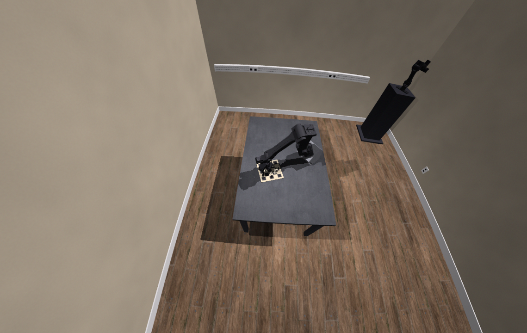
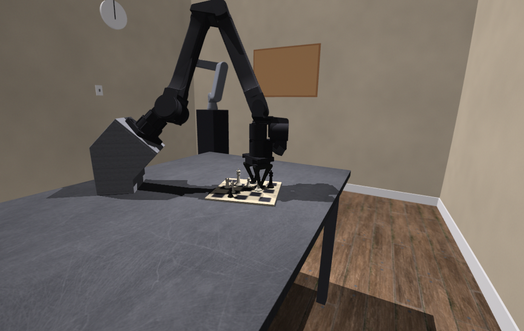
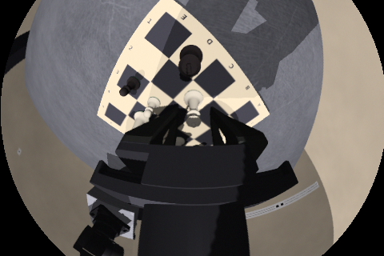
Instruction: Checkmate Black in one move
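Note:
A small cream and black chessboard (image 1: 273,179) (image 2: 270,201) (image 3: 172,6) lies on the dark grey table (image 2: 132,247). My gripper (image 2: 258,184) (image 3: 194,111) (image 1: 268,166) points straight down over the board with its fingers parted. A white piece (image 2: 258,188) (image 3: 192,102) stands upright on the board between them. A black king (image 2: 270,179) (image 3: 190,60) stands just beyond it. A tall white piece (image 2: 238,176), white pawns (image 3: 153,104) (image 2: 227,182) and a black pawn (image 3: 126,90) (image 2: 230,192) stand further along the board.
The arm's grey wedge-shaped base (image 2: 117,158) sits on the table behind and to the left of the board. The table's right edge (image 2: 329,205) is close to the board. A black pedestal (image 1: 385,114) stands in the room's corner.

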{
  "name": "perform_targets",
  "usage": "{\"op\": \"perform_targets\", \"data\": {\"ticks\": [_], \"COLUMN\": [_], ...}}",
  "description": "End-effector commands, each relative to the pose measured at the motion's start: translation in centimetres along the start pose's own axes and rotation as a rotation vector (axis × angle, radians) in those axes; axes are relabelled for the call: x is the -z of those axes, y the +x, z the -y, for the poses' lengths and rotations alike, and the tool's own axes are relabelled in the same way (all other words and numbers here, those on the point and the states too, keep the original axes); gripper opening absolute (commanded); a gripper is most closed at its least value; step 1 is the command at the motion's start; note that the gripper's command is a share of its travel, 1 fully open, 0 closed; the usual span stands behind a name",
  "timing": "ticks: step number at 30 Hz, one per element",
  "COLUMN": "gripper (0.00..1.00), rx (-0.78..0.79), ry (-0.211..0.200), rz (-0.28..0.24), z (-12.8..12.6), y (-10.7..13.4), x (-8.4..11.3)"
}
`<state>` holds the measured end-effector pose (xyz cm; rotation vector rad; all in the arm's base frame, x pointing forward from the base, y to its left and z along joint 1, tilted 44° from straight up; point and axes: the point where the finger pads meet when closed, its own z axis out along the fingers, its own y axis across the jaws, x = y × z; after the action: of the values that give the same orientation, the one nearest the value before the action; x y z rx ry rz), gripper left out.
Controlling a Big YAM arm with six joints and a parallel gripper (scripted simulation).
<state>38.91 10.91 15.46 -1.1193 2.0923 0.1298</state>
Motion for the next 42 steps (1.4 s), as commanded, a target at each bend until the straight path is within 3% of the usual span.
{"op": "perform_targets", "data": {"ticks": [1, 9, 17, 21, 32, 41, 42], "gripper": [0.40, 0.40, 0.40, 0.40, 0.40, 0.40, 1.00], "rx": [-0.007, -0.007, 0.003, 0.014, 0.019, 0.017, 0.020], "ry": [-0.012, -0.011, 0.010, 0.030, 0.036, 0.029, 0.026], "rz": [-0.006, -0.006, 0.003, 0.024, 0.026, 0.020, 0.021], "z": [-0.5, -0.5, 0.2, 1.2, 1.2, 0.9, 0.8], "y": [0.3, 0.2, 0.1, -1.3, -1.5, -1.2, -1.2], "x": [-0.6, -0.5, 1.6, 3.8, 9.6, 10.3, 10.2]}}
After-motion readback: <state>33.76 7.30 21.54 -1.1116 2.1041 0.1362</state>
